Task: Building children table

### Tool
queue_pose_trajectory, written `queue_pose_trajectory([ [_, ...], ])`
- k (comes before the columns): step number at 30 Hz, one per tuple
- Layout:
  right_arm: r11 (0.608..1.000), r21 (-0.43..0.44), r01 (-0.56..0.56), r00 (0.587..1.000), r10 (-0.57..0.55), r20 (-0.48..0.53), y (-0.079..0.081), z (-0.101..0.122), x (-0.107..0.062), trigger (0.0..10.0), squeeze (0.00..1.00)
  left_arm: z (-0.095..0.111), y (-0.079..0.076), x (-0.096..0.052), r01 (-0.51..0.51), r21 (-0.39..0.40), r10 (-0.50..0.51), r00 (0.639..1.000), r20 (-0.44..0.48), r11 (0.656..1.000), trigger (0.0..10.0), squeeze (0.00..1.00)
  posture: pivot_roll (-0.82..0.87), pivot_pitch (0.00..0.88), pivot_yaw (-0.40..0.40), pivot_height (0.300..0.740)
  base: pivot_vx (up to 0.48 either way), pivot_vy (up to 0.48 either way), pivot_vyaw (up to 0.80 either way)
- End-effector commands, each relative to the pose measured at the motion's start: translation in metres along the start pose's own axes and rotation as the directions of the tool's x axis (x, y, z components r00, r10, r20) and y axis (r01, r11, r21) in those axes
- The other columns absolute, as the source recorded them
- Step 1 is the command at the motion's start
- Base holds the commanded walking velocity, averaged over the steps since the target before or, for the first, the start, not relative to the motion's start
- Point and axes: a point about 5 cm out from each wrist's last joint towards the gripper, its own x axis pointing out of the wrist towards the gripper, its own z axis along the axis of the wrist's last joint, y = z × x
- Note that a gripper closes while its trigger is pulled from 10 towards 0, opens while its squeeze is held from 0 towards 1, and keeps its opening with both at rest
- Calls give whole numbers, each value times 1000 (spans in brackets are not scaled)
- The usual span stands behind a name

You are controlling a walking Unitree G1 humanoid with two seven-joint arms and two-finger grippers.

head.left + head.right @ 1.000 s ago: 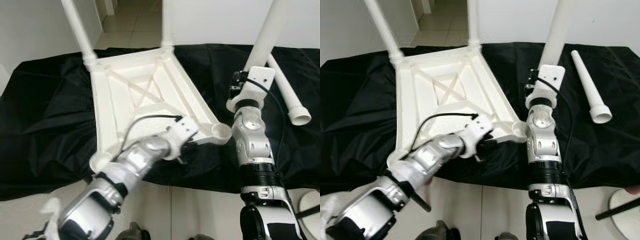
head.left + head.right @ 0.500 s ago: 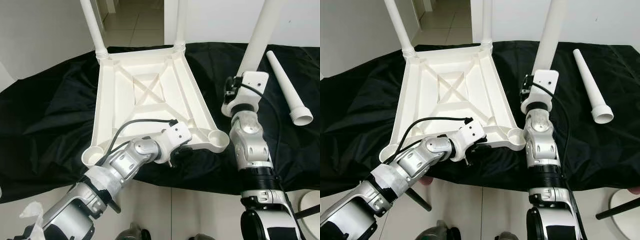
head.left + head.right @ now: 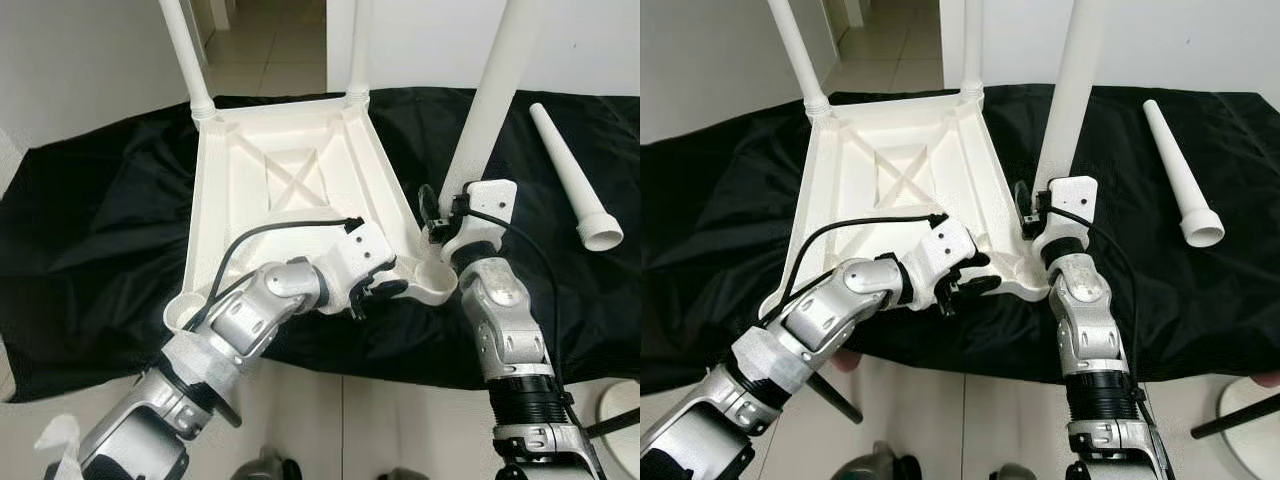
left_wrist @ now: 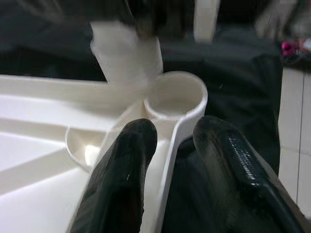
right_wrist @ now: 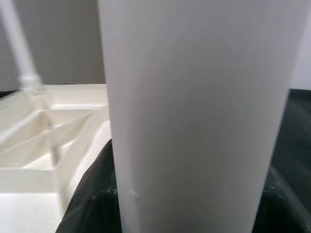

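The white plastic table top (image 3: 290, 170) lies upside down on a black cloth (image 3: 90, 230). Two legs (image 3: 185, 50) stand in its far corners. My left gripper (image 3: 382, 290) is shut on the near rim, one finger (image 4: 121, 179) inside and one outside, right beside the empty near-right socket (image 4: 177, 94). My right gripper (image 3: 438, 212) is shut on a third white leg (image 3: 490, 100) and holds it upright just above and behind that socket (image 3: 435, 272). The left wrist view shows the leg's lower end by the socket. In the right wrist view the leg (image 5: 194, 116) stands between the black fingers (image 5: 87, 204).
A loose fourth leg (image 3: 575, 180) lies on the cloth at the far right. The near-left socket (image 3: 183, 310) is empty. Tiled floor (image 3: 340, 420) lies before the cloth, with a round white object (image 3: 622, 405) at the lower right. A white wall (image 3: 80, 60) stands behind.
My right gripper has carried the upright leg left and lower, close to the near-right socket. My left gripper has come up from below the rim and closed on it by the socket.
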Motion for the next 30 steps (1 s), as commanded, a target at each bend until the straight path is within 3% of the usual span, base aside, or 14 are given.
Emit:
queue_pose_trajectory([
  [1,999,22,-35,999,34,34,4,4,-2,10000,0,0,5,-5,-103,-18,103,995,9,995,10000,0,-48,3,75,740,0,0,0],
  [10,990,48,-129,990,126,64,9,3,-20,10000,0,7,-3,-18,-177,-35,180,975,127,984,10000,0,-39,0,61,740,0,0,0],
  [21,990,58,-130,991,129,23,3,-7,-32,10000,0,-3,-6,-30,-149,-68,155,983,103,987,10000,0,-38,0,54,740,0,0,0],
  [30,991,69,-116,993,115,21,-7,-8,-30,10000,0,0,-1,-35,-158,-96,167,981,94,983,10000,0,-46,0,61,740,0,0,0],
])
